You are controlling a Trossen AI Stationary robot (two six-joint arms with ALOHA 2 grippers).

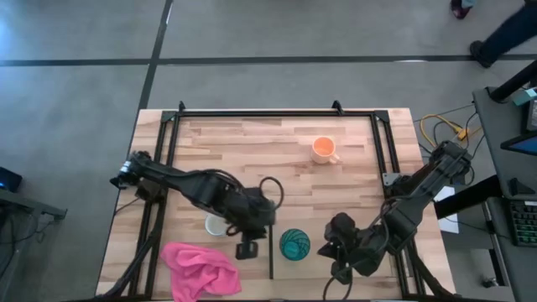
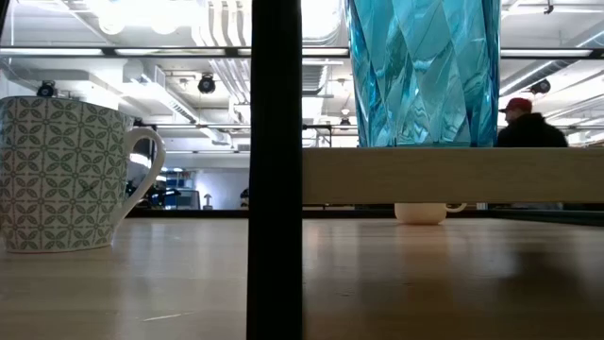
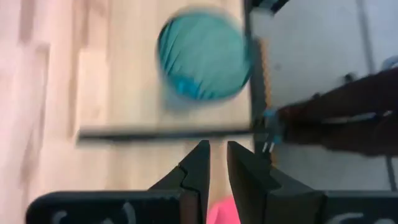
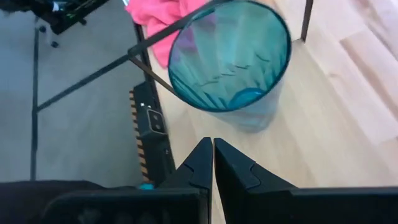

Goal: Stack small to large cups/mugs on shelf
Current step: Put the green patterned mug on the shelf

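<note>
Step in hand: 1 of 3 vessels is sitting on the shelf (image 1: pixel 312 252); by judgement, the stacking is only beginning.
Teal tumbler (image 1: pixel 294 244): it is standing upright on the shelf, just beside the thin dark upright strip (image 1: pixel 271 252).
White mug (image 1: pixel 216 226): it is resting on the tabletop beside the left arm, off the shelf.
Orange mug (image 1: pixel 324 149): it is waiting at the far side of the table, well apart from the shelf.
Left gripper (image 3: pixel 213 160): it is hovering near the strip with fingers nearly pressed together, pinching nothing.
Right gripper (image 4: pixel 213 152): it is hanging beside the tumbler, fingers pressed together, carrying nothing.
Next move: probably the left gripper is needing to spread and take the white mug by its wall or handle.
Pink cloth (image 1: pixel 200 269): it is lying at the near edge, uninvolved.
</note>
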